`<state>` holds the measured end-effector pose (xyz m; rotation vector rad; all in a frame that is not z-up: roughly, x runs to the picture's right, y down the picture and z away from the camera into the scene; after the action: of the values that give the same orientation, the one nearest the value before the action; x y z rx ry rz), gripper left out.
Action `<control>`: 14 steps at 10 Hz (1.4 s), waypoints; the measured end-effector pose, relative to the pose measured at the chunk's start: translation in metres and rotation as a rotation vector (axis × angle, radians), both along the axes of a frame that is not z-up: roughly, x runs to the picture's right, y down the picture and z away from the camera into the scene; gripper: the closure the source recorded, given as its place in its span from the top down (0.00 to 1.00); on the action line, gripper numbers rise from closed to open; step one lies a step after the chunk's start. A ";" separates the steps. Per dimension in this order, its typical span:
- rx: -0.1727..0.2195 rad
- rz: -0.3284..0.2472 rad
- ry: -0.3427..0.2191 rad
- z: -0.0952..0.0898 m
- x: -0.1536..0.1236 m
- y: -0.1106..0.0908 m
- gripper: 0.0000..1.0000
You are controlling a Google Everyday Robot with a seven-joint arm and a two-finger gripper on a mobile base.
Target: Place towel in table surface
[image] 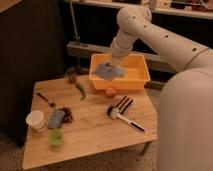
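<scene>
A blue-grey towel [107,70] hangs bunched over the left part of the yellow bin [135,80] at the back of the wooden table [95,137]. My gripper [114,60] is right above the towel, at the end of the white arm that reaches down from the upper right, and it is shut on the towel's top. The towel is lifted, with its lower folds level with the bin's front left rim. The fingers are mostly hidden by the cloth.
On the table lie an orange fruit [110,91], a black-and-white brush [123,112], a green chili [80,90], a dark cup [71,75], a utensil [46,99], a blue packet [56,118], a white cup [36,120] and a green cup [56,136].
</scene>
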<state>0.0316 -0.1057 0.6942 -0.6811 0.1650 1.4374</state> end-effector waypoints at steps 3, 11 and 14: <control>-0.105 -0.064 -0.050 -0.015 -0.032 0.056 0.00; -0.144 -0.227 -0.087 0.104 -0.087 0.191 0.22; -0.138 -0.282 -0.098 0.129 -0.102 0.218 0.53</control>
<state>-0.0704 0.1122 0.8234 -0.8057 0.2740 1.1272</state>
